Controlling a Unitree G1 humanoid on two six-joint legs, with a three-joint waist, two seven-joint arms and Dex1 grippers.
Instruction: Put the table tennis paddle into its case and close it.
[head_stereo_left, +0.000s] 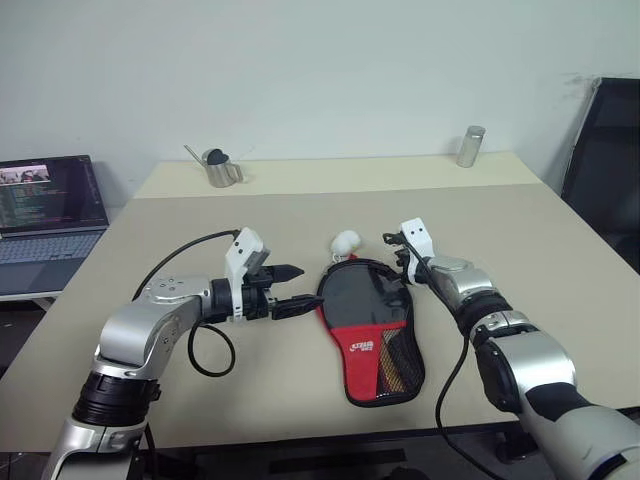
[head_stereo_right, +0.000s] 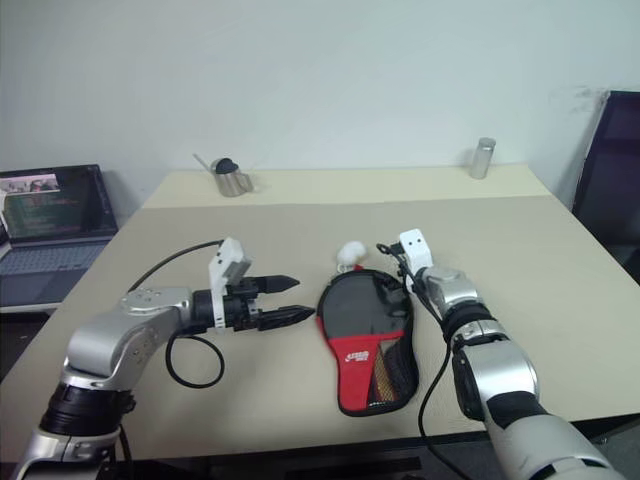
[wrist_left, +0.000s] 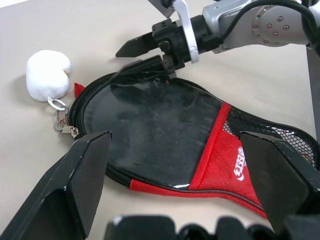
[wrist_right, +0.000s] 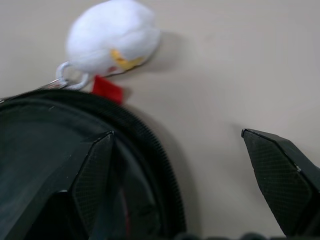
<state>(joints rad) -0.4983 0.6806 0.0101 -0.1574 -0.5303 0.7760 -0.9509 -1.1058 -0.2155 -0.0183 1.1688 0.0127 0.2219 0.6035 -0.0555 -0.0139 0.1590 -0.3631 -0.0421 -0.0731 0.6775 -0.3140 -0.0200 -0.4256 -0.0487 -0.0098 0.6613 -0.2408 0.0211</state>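
The black case (head_stereo_left: 362, 305) with its red logo panel lies flat mid-table, round end away from me. Its plush charm (head_stereo_left: 345, 241) rests on the table just beyond that end. Through the mesh pocket I make out what looks like the brown handle of the table tennis paddle (head_stereo_left: 398, 368) inside; its face I cannot tell apart from the case. My left gripper (head_stereo_left: 310, 286) is open, level, just left of the round end. On the other side my right gripper (head_stereo_left: 392, 252) is open too and straddles the case's far right rim (wrist_right: 150, 165), one finger over the case, one over the table.
A small metal watering can (head_stereo_left: 222, 168) and a metal cylinder (head_stereo_left: 471, 146) stand at the table's far edge. An open laptop (head_stereo_left: 50, 205) sits on a stand to the left. A black chair (head_stereo_left: 610, 170) is off the right side.
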